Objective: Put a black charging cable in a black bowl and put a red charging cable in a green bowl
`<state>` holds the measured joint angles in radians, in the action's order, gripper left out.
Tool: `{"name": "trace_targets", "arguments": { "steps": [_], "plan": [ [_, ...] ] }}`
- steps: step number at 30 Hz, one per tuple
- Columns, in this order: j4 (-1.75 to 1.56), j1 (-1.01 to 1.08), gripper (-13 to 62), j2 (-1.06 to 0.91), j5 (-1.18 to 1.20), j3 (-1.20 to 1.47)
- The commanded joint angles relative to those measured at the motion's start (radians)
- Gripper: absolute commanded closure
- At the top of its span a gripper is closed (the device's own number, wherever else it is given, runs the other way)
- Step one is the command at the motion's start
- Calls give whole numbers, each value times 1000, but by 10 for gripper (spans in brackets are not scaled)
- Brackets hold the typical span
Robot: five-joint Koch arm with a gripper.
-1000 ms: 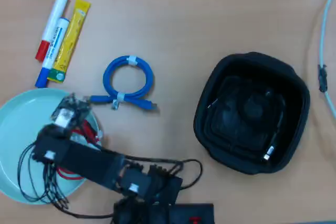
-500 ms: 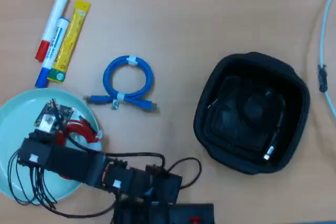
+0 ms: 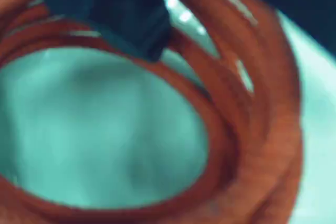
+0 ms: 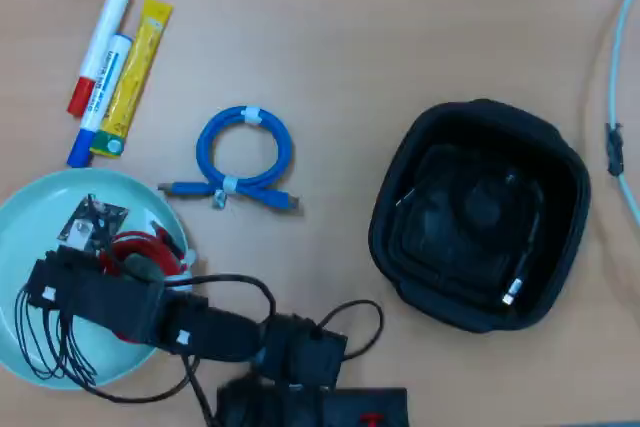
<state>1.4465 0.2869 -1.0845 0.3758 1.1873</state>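
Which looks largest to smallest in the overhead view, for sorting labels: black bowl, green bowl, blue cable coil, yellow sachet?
1. black bowl
2. green bowl, partly hidden by the arm, so its rank against the first is unsure
3. blue cable coil
4. yellow sachet

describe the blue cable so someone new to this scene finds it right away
In the overhead view, start at the big black bowl on the right and go left across the bare wooden table. The blue cable lies there on its own, above and right of the green bowl. It is a round coil with two white ties; the red cable sits inside the green bowl instead.
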Motion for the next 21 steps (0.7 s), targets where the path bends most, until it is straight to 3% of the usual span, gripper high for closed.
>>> {"name": "trace_targets", "arguments": {
  "steps": [1,3,5,9,10,12,16,21],
  "plan": [
    [-46,-17,-38,9,18,-37],
    [-80,-17,23,9,29,-34],
    [-101,-17,151,8,44,-35],
    [-118,-18,575,2,54,-67],
    [-107,-18,604,2,54,-86],
    [-97,-20,524,2,54,-109],
    [-91,-23,576,3,52,-173],
    [-83,-34,576,9,32,-268]
  ]
}}
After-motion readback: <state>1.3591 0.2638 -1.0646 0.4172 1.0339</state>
